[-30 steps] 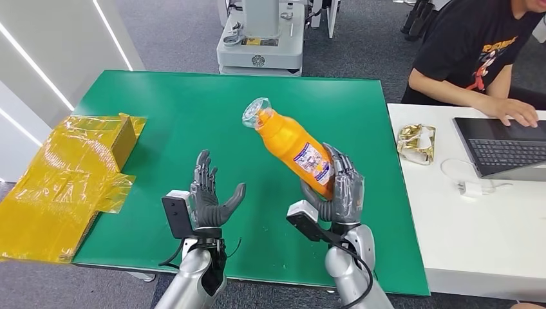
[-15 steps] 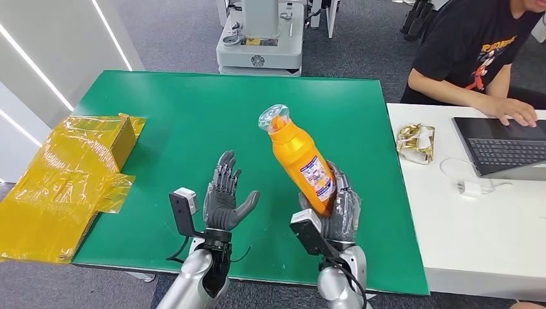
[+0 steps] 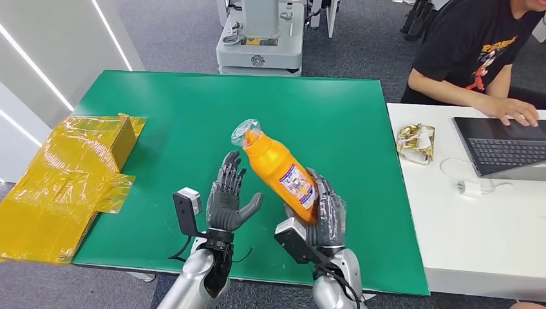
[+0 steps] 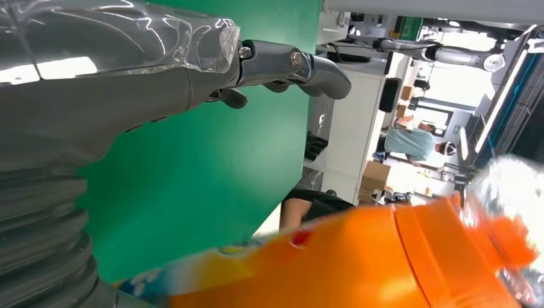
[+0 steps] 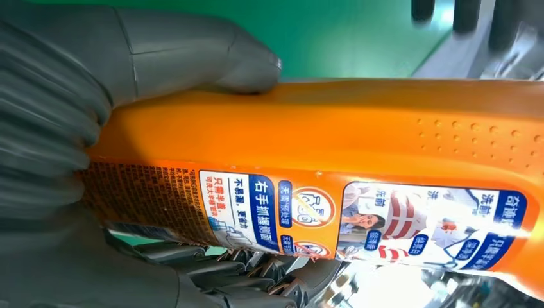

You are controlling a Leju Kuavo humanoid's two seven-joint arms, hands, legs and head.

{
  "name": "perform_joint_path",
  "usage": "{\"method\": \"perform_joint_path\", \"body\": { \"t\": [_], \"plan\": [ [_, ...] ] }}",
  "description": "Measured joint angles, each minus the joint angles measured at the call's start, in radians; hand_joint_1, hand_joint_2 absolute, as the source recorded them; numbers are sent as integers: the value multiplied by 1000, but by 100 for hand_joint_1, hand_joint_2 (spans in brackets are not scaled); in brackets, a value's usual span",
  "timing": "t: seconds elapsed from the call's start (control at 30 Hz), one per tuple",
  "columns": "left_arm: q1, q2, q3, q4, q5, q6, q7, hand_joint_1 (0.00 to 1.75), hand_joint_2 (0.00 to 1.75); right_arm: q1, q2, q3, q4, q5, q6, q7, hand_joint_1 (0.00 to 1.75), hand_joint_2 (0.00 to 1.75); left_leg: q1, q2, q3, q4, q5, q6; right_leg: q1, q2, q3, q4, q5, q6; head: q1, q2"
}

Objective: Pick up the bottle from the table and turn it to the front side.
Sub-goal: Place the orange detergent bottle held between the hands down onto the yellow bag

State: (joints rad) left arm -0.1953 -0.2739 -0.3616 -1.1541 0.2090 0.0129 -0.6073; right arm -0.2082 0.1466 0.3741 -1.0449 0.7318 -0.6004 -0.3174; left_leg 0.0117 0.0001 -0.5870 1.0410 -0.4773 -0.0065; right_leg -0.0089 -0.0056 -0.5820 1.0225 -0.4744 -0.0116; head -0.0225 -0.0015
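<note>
An orange bottle [image 3: 277, 166] with a clear plastic cap and a white and blue label is held off the green table [image 3: 187, 116]. My right hand [image 3: 322, 215] grips its lower end, and the bottle leans up and to the left. My left hand [image 3: 228, 196] stands just left of it, palm toward the bottle, fingers apart and holding nothing. In the right wrist view the thumb and fingers [image 5: 192, 51] wrap the orange bottle [image 5: 359, 128], label facing the camera. The left wrist view has the bottle [image 4: 359, 263] close beside my open left hand [image 4: 212, 70].
A crumpled yellow plastic sheet over a box [image 3: 71, 174] lies at the table's left edge. A white desk [image 3: 476, 232] on the right carries a laptop [image 3: 502, 147], a foil wrapper [image 3: 416, 141] and a person's arm. Another robot's base [image 3: 261, 38] stands behind the table.
The right hand moved left and tipped the bottle's cap toward the left hand. The left hand rose and came nearer the bottle.
</note>
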Motion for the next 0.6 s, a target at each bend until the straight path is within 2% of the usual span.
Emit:
{"method": "perform_joint_path", "body": {
  "t": [0.2, 0.3, 0.43, 0.6],
  "plan": [
    [-1, 0, -4, 3, -16, 9, -3, 0, 175, 18, -15, 26, -33, 23, 117, 11, 175, 175, 0, 0, 0, 0, 0, 0, 0, 0, 0, 0, 0, 0, 0, 0],
    [-1, 0, -4, 3, -17, 9, -3, 0, 175, 19, -16, 26, -36, 24, 123, 13, 175, 175, 0, 0, 0, 0, 0, 0, 0, 0, 0, 0, 0, 0, 0, 0],
    [-1, 2, -6, 3, -23, 10, -6, 0, 175, 32, -33, 34, -77, 38, 178, 26, 175, 175, 0, 0, 0, 0, 0, 0, 0, 0, 0, 0, 0, 0, 0, 0],
    [-1, 2, -10, 3, -23, 10, -6, 0, 175, 37, -40, 40, -89, 42, 185, 27, 175, 175, 0, 0, 0, 0, 0, 0, 0, 0, 0, 0, 0, 0, 0, 0]
  ]
}}
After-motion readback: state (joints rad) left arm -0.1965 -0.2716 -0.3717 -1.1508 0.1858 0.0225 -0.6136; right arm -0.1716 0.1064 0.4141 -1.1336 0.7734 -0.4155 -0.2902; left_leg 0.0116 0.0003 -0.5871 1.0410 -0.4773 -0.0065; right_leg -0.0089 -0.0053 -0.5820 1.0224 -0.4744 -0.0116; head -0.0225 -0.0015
